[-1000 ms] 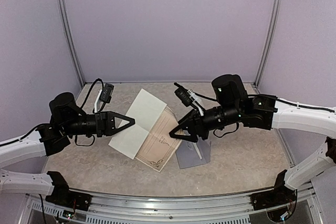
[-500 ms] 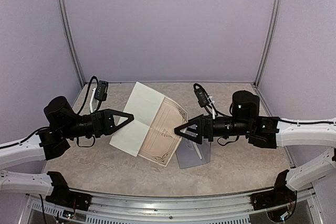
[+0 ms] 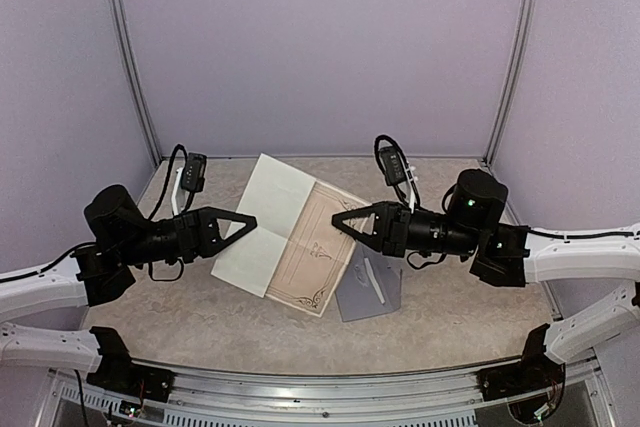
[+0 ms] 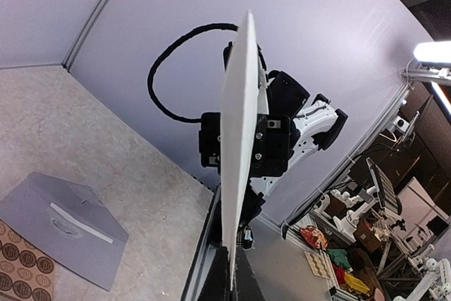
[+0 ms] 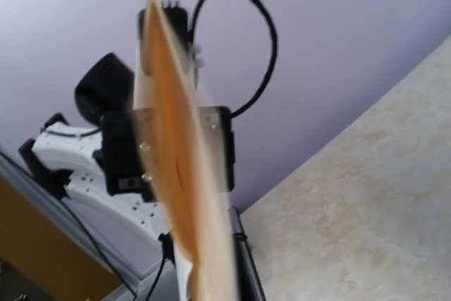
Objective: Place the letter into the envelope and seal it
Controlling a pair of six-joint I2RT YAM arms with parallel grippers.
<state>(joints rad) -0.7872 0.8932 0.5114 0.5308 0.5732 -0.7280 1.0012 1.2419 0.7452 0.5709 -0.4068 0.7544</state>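
Top external view showed the left end effector (image 3: 248, 224) and right end effector (image 3: 340, 222) each clamped on opposite edges of the cream folded paper letter (image 3: 290, 237), held above the tabletop (image 3: 460, 307). The flat grey-lavender paper envelope (image 3: 368, 294) lay on the tabletop below the right end effector.

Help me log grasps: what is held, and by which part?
The letter: the left gripper pinches its left edge at the crease, the right gripper its right side.

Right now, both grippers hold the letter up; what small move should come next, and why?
Probably draw the left gripper and right gripper together to fold the letter along its crease; spread open, it looks wider than the envelope lying below.
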